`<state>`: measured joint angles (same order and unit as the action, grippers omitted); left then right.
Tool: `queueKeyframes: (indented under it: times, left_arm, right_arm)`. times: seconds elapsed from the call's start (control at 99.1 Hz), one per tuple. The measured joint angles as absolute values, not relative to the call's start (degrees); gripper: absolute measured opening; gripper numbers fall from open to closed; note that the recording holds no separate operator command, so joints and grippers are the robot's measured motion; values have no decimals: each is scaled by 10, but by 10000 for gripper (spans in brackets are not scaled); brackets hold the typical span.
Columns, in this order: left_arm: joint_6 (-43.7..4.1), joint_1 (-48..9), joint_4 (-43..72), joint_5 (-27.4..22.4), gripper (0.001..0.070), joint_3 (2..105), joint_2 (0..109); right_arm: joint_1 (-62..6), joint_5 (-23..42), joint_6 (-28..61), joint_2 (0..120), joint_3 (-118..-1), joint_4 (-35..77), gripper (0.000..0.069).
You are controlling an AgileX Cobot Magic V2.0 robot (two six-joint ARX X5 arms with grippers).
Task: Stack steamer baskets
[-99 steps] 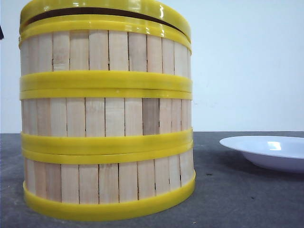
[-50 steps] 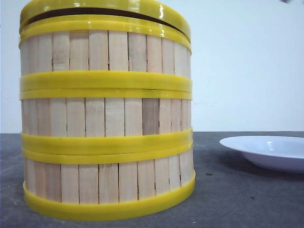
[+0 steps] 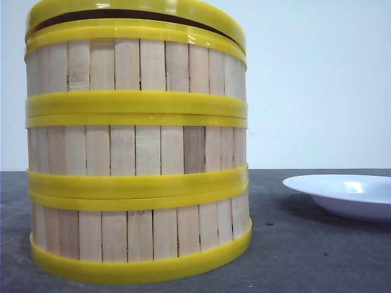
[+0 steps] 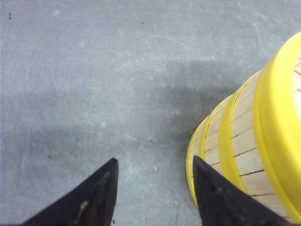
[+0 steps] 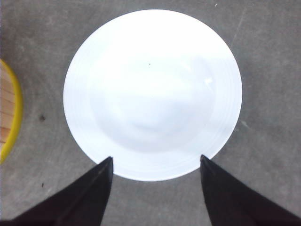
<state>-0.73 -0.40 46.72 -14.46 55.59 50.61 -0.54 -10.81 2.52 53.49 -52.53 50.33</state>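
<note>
- Currently, the three steamer baskets [image 3: 137, 152] stand as one column on the table [image 3: 305, 256], each yellow band seated on the band below, so the walls line up and the load bears straight down.
- On top of the column sits a lid [image 3: 134, 12] with a yellow rim. A dark gap shows under its near edge, so it appears to rest slightly tilted instead of fully seated.
- The left gripper [image 4: 155, 193] hangs above bare table just beside the stack; its fingers [image 4: 101, 188] are spread apart and hold nothing. One finger overlaps the baskets in the wrist view, but contact cannot be confirmed.
- The right gripper [image 5: 155, 188] hovers over the white plate [image 5: 153, 94], fingers spread and empty. The plate lies well to the right of the stack and holds nothing.
- Judgement: the stacking appears complete, since no basket lies apart from the column. Both sets of fingers being wide and clear of the stack suits a released load.
- Risk, as a judgement: the column is tall relative to its base; a sideways nudge from the left fingers could shift an upper basket off its band.
</note>
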Motion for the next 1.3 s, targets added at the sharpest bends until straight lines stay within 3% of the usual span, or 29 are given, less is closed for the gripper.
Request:
queueKeyframes:
  times: [0.192,0.242,0.283,0.343,0.394,0.474,1.11,1.302]
  left_arm:
    - [-8,-4,467,-145,297,556,506]
    - [-7,-4,467,-145,262,556,506]
    - [-8,-4,467,-145,190,556,506]
    - [-9,-4,467,-145,82,556,506]
    - [-9,-4,467,-145,42,556,506]
    - [-9,-4,467,-141,21,556,506]
    - [-8,-4,471,-138,18,556,506]
    - [7,-4,385,-83,18,465,427]
  right_arm:
    - [-5,-106,25,535,-524,498,355]
    - [-5,-105,25,535,-524,497,342]
    - [-5,-105,23,535,-524,497,292]
    - [-5,-105,21,535,-524,496,148]
    - [-5,-105,21,535,-524,493,72]
    - [-5,-105,21,535,-524,483,25]
    - [-5,-105,17,535,-524,441,8]
    - [-5,-105,17,535,-524,418,8]
